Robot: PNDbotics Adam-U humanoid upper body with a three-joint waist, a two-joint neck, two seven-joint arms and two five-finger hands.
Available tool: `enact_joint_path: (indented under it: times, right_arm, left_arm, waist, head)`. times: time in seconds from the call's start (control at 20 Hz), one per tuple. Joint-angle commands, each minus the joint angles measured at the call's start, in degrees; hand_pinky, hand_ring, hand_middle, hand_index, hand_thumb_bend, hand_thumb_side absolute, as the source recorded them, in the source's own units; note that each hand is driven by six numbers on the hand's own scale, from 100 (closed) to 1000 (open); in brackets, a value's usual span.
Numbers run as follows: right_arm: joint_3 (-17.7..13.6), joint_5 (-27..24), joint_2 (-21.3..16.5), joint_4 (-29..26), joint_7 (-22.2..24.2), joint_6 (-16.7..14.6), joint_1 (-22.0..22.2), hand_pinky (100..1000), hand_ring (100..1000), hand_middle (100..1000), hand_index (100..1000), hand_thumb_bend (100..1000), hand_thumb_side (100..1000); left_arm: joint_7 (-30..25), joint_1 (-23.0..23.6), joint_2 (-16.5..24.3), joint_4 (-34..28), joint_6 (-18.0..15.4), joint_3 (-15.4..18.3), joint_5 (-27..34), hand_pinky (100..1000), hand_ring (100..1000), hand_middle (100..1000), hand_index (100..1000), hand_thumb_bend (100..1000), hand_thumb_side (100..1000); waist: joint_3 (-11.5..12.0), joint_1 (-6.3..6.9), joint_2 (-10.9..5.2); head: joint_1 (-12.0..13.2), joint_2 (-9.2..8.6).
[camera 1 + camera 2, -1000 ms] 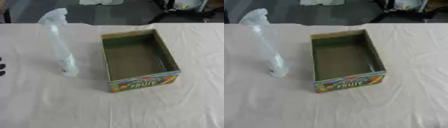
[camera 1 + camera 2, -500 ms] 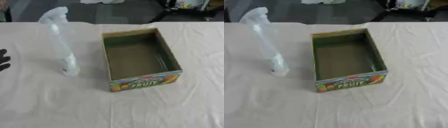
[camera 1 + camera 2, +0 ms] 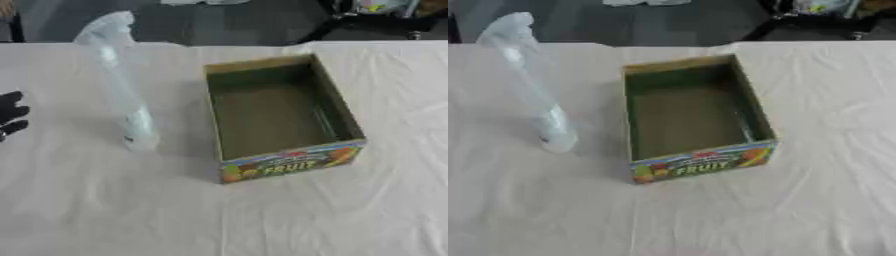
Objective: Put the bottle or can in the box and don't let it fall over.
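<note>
A big table (image 3: 105, 210) is covered with a white cloth. In the middle an open box (image 3: 280, 117) is seen, with nothing in it and the word FRUIT on its front. A tall clear spray bottle (image 3: 122, 90) is stood upright on the cloth, just to the left of the box and not touching it. At the left edge only dark fingertips of the left hand (image 3: 10, 115) are shown, apart from the bottle. That hand is open.
</note>
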Motion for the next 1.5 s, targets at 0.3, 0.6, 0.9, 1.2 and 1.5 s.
enact_joint_path:
  times: [0.3, 0.6, 0.9, 1.2, 1.5]
  right_arm:
    - [0.2, 0.79, -0.36, -0.66, -0.68, -0.19, -0.19, 975, 1000, 1000, 963, 100, 494]
    - [0.37, 0.84, -0.45, -0.66, -0.69, -0.17, -0.24, 975, 1000, 1000, 963, 100, 494]
    - [0.42, 0.6, -0.59, -0.66, -0.55, -0.35, -0.08, 974, 1000, 1000, 963, 100, 493]
    - [0.55, 0.42, -0.65, -0.66, -0.21, -0.16, -0.16, 975, 1000, 1000, 964, 100, 490]
    - [0.67, 0.43, -0.61, -0.66, 0.08, -0.06, -0.23, 976, 1000, 1000, 964, 100, 488]
  left_arm:
    - [-1.37, -2.99, 2.46, 1.47, -0.2, -1.11, -0.56, 1000, 1000, 1000, 910, 779, 469]
    - [-2.53, -4.98, 2.74, 2.86, -0.02, -2.34, -1.16, 1000, 1000, 1000, 911, 780, 469]
    - [-3.16, -7.33, 2.89, 5.03, 0.27, -3.27, -1.57, 1000, 1000, 1000, 908, 784, 470]
    - [-3.71, -9.3, 2.7, 7.04, 0.97, -3.88, -1.73, 1000, 1000, 1000, 910, 782, 469]
    - [-4.38, -10.91, 2.61, 8.4, 1.3, -4.41, -1.95, 1000, 1000, 1000, 923, 774, 465]
  waist:
    - [-0.4, 0.15, -0.37]
    - [-0.7, 0.1, -0.41]
    - [-0.92, -0.01, -0.62]
    - [-0.94, 0.01, -0.68]
    - [-1.0, -0.02, -0.64]
  head:
    - [0.32, -0.86]
    - [0.51, -1.03]
    - [0.9, -1.1]
    - [1.21, -1.2]
    - [1.62, -1.29]
